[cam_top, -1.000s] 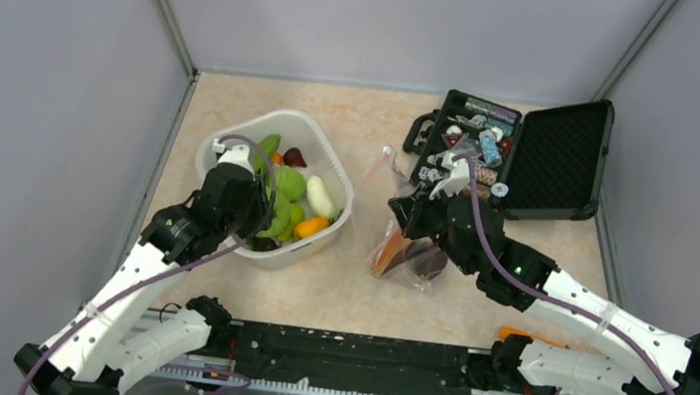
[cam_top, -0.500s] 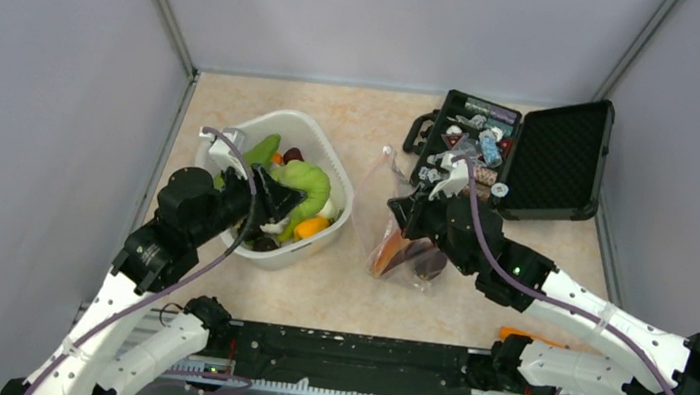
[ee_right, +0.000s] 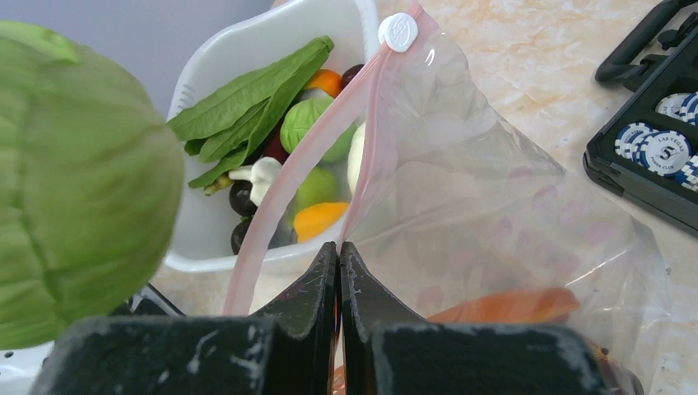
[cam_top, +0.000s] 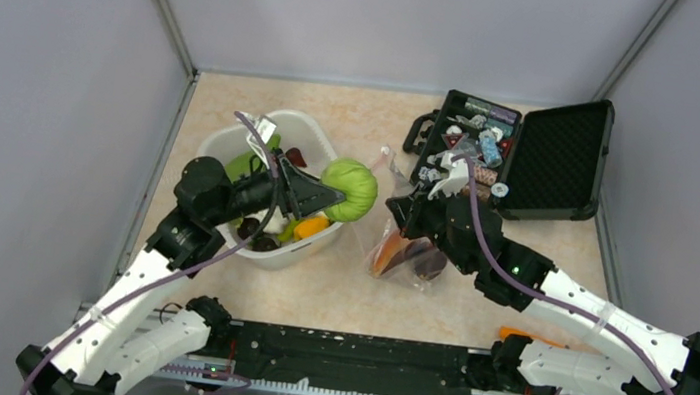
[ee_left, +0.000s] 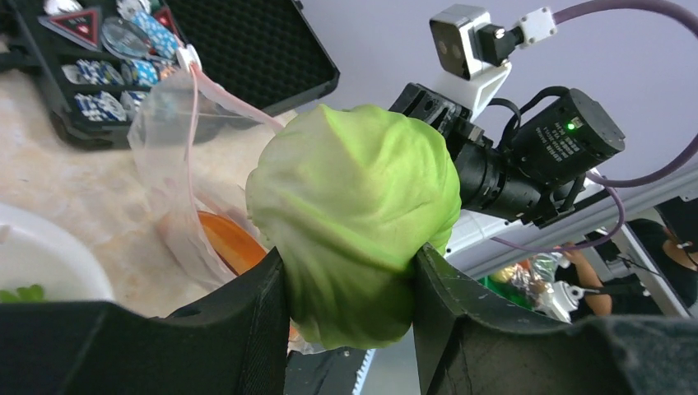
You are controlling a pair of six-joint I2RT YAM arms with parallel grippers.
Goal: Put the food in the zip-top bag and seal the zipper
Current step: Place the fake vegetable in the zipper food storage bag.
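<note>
Centre frame, the left gripper [ee_left: 350,300] holds a green cabbage [ee_left: 354,197] clamped between its fingers, just left of the zip-top bag [cam_top: 402,252]. The right gripper [ee_right: 339,257] pinches the bag's mouth edge beside the pink zipper [ee_right: 290,193], jaws closed on the film. Filling appears under way; next, the cabbage likely needs lowering through the held-open mouth. Beyond, upper left, more food sits in the white tub [cam_top: 287,115].

Overhead view looks down; close wrist views seemingly face each other, sharing green cabbage [ee_left: 354,222] and zip-top bag [ee_right: 510,214]
</note>
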